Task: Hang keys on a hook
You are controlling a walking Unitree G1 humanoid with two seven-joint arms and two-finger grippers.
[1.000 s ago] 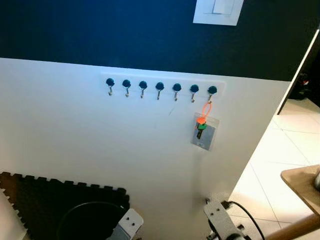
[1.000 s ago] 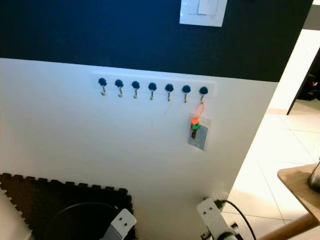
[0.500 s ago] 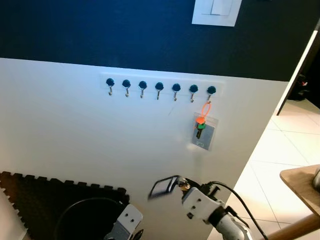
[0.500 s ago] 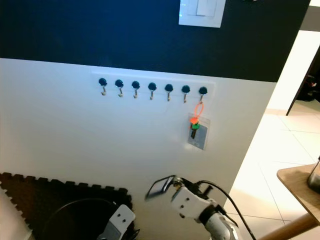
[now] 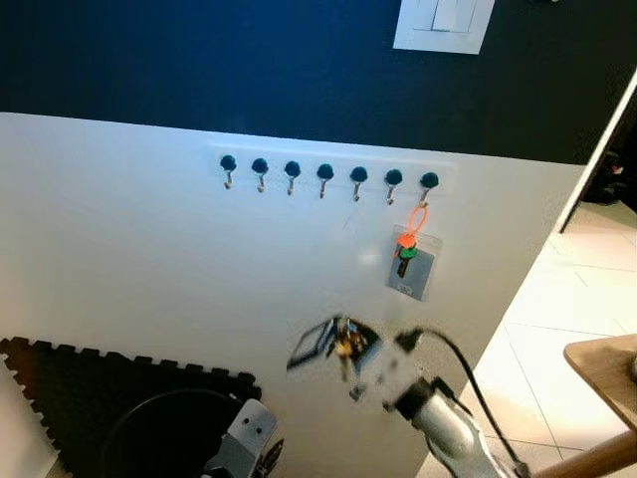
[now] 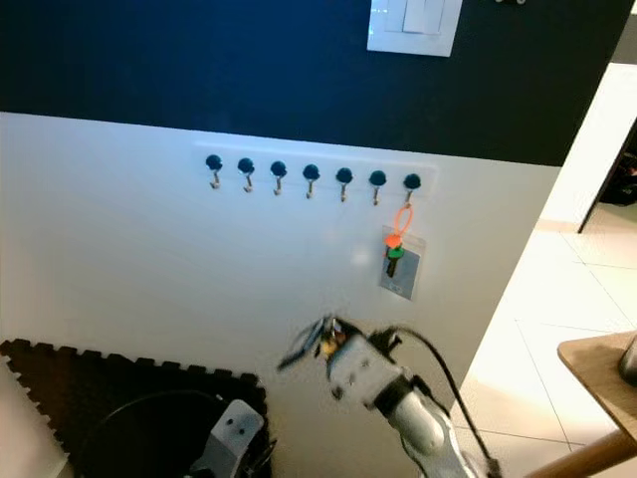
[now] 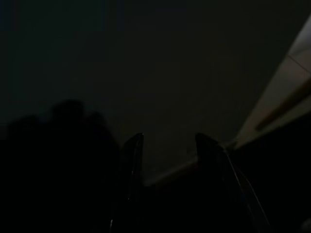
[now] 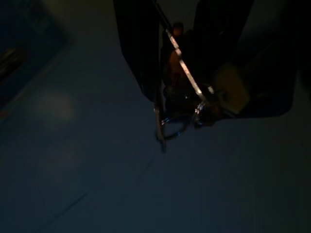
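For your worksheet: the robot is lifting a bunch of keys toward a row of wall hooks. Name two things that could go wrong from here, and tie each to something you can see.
1. The right gripper holds the keys well below the hook rail, and the arm is blurred; a swinging bunch could miss a small hook.
2. The rightmost hook already carries an orange-looped tag; aiming there risks knocking it off.

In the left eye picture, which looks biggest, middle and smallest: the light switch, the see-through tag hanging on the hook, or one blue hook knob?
1. Light switch, though the frame cuts off its top.
2. See-through tag.
3. Blue hook knob, by far the smallest.
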